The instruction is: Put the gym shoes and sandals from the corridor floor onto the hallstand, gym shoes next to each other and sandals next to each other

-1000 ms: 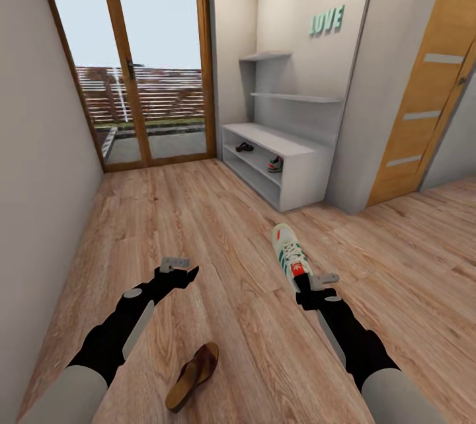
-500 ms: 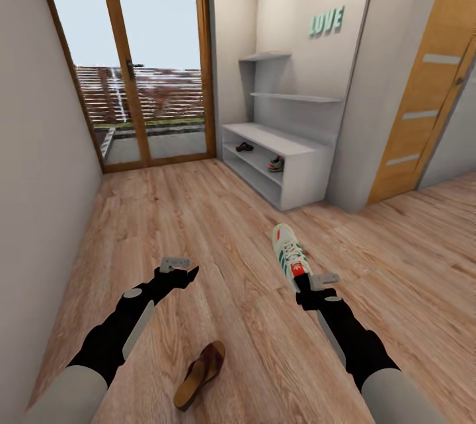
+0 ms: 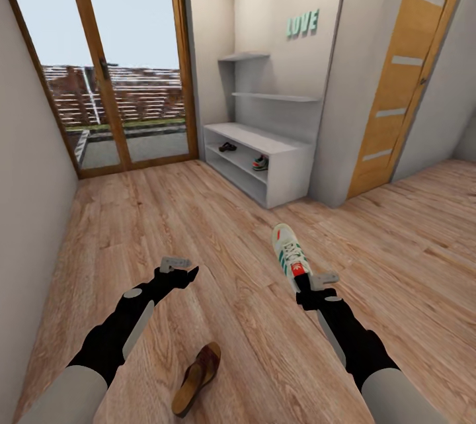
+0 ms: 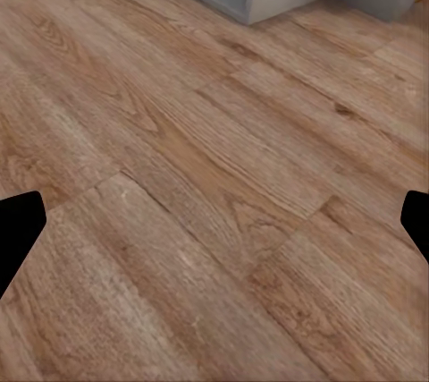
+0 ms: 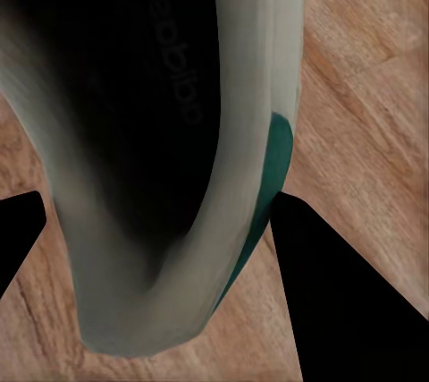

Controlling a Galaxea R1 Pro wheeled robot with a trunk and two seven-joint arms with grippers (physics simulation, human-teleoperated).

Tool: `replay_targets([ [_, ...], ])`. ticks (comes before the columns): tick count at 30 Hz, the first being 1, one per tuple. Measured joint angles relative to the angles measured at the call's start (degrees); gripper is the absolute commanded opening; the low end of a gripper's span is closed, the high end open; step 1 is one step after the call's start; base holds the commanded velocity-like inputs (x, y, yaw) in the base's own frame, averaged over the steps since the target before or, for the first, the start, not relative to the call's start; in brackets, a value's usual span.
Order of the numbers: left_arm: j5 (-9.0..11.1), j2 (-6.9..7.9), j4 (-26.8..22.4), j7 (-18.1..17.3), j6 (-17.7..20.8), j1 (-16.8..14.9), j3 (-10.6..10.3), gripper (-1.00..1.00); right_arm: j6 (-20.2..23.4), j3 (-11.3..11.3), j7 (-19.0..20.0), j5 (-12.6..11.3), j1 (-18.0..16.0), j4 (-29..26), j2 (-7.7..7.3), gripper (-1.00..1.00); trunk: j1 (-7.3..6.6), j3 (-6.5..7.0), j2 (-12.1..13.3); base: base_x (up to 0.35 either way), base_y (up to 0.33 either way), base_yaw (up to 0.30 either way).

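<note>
Sneaker pinched by its heel in the right gripper points toe-first toward the white shoe rack, far and slightly left, while the spread, empty left gripper hovers beyond the sandal on the near floor.

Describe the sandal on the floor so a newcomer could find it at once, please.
Start from the wooden floor of the corridor, nearest the robot, between its two arms. There lies the sandal, slim, dark brown with a tan insole; the other floor-level shoe is a white sneaker held in the right gripper.
</note>
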Motion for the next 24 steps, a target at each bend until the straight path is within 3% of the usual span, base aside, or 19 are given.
replay_targets([
  [11, 0.0, 0.07, 1.4, 0.4, 0.7, 0.0, 0.4, 1.0, 0.0, -0.1, 0.1, 0.0, 0.0, 0.0, -0.01, -1.0, 0.0, 0.0, 0.0, 0.0, 0.001, -0.007],
  [16, -0.3, 0.36, 6.7, 2.0, 0.2, 0.0, 0.7, 1.0, 0.0, -0.2, 0.1, 0.0, 0.0, -0.6, 0.0, -1.0, 0.0, 0.0, 0.0, 0.0, 0.0, 0.0],
  [22, -0.3, 0.36, 7.5, 4.6, -0.1, 0.0, 0.5, 1.0, 0.0, -0.1, 0.1, 0.0, 0.0, -5.5, -0.01, -1.0, 0.0, 0.0, 0.0, 0.0, 0.0, 0.0],
  [24, -0.3, 0.35, 7.6, 5.3, -0.2, 0.0, 0.4, 1.0, 0.1, 0.1, 0.1, -0.2, 0.0, -12.3, -0.02, -1.0, 0.01, 0.0, 0.0, 0.0, 0.0, 0.0],
])
